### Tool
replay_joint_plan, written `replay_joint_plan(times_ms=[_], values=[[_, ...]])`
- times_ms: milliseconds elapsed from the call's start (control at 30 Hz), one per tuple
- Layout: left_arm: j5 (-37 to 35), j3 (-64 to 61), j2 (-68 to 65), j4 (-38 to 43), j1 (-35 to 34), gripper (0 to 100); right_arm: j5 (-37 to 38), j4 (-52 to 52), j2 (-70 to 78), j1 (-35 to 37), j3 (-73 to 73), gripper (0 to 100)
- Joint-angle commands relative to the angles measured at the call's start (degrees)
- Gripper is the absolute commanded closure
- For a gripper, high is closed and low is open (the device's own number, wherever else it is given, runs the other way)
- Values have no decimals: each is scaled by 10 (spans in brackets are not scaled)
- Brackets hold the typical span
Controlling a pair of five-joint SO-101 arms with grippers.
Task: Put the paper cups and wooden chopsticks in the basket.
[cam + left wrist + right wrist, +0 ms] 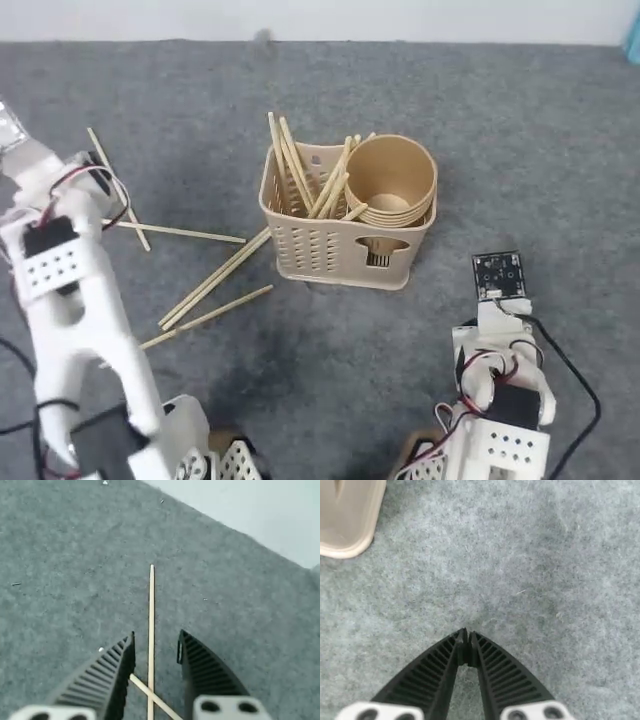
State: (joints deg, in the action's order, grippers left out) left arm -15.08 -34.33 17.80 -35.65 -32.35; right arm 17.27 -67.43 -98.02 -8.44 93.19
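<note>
Chopsticks (213, 282) lie loose on the grey desk (520, 130), just beside the basket (335, 245) — more chopsticks (295, 165) stand tilted inside it, next to the stacked paper cups (392, 180). Your left gripper (156, 634) is out at the left side of the desk, well apart from the basket. It is partly open and has hold of nothing. One chopstick (151, 600) lies on the desk right between its two fingers and points straight out past their tips. A second chopstick (152, 695) crosses it, close to one finger. Your right gripper (467, 633) is squeezed tight together with nothing in it — it hangs over the grey desk, near a corner of the basket.
</note>
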Motion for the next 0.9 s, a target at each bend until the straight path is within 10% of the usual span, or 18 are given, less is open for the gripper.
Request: replay_joint_plan(times_ms=[0,867], values=[[-7,56,-34,-3,-14,863,6,-6,-7,1,-5,992],[-7,355,-411,-5,-15,863,4,-7,-7,0,-6,992]])
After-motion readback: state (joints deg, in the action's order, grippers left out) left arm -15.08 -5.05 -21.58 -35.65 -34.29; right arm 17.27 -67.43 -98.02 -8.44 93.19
